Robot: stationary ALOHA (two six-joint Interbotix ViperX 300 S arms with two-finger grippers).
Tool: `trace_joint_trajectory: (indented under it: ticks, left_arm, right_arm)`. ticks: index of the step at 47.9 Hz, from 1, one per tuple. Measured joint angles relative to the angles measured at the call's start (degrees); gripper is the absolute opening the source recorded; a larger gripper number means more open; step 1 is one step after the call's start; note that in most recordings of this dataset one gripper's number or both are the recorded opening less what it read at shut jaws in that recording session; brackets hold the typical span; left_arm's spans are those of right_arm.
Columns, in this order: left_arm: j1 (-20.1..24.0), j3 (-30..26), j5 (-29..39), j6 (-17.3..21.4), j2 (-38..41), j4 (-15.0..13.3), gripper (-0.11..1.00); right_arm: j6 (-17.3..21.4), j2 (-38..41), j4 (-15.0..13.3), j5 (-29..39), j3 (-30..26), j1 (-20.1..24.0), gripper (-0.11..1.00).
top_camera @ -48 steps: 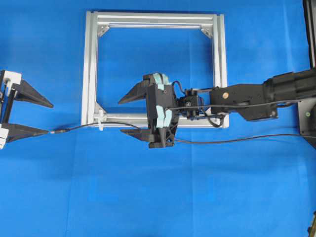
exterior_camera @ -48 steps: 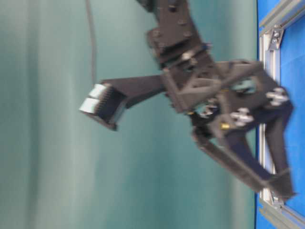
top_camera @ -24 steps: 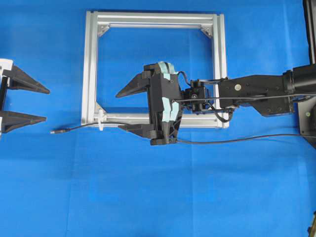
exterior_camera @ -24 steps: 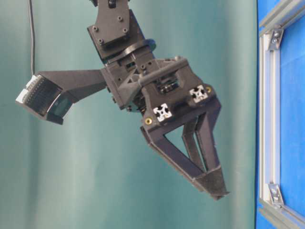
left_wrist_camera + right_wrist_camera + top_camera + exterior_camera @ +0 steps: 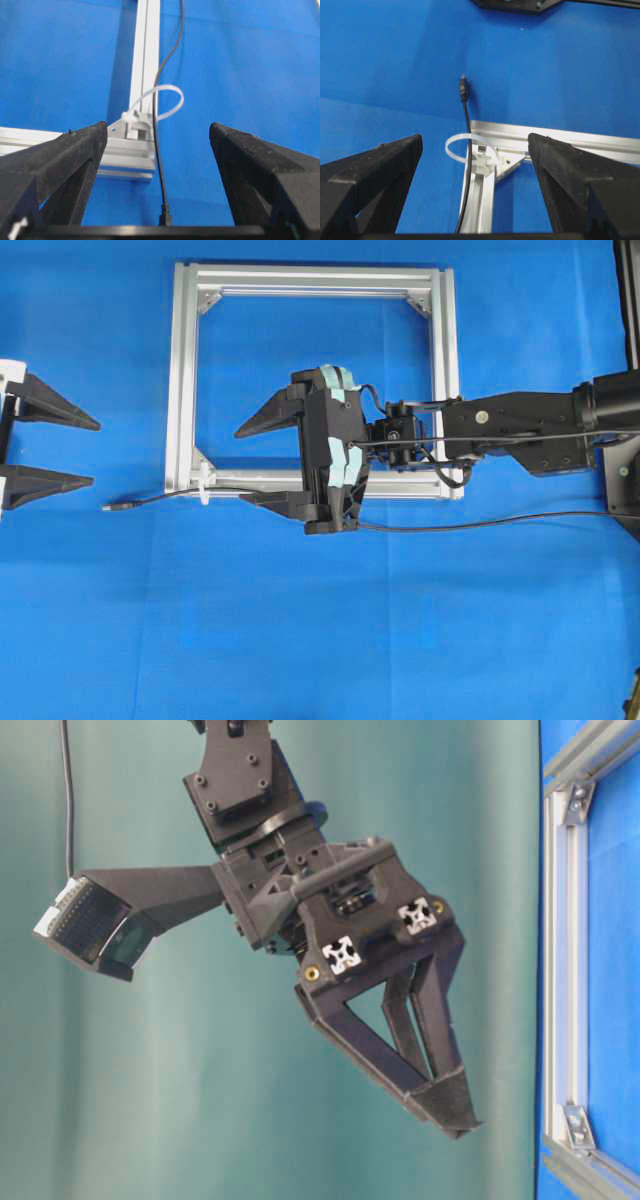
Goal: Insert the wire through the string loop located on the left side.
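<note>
The thin black wire with the small dark plug tip already runs through the little white string loop sticking off the silver aluminium frame at its lower-left corner, with the plug lying on the blue mat just outside the frame. Its long axis runs left-right along the bottom rail. The left gripper has its jaws wide apart with nothing in them, and the plug sits just off its lower finger, pointing at it, so it's clearly the nearer arm. The right gripper is also spread wide and empty, above the bottom rail.
</note>
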Motion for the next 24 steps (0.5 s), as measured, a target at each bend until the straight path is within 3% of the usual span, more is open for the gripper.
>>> trace_joint_trajectory:
  ticks: [24]
  left_arm:
    - [-0.1,0.0,0.5,0.0,0.0,0.0,0.77]
  right_arm:
    - [0.0,0.0,0.0,0.0,0.0,0.0,0.9]
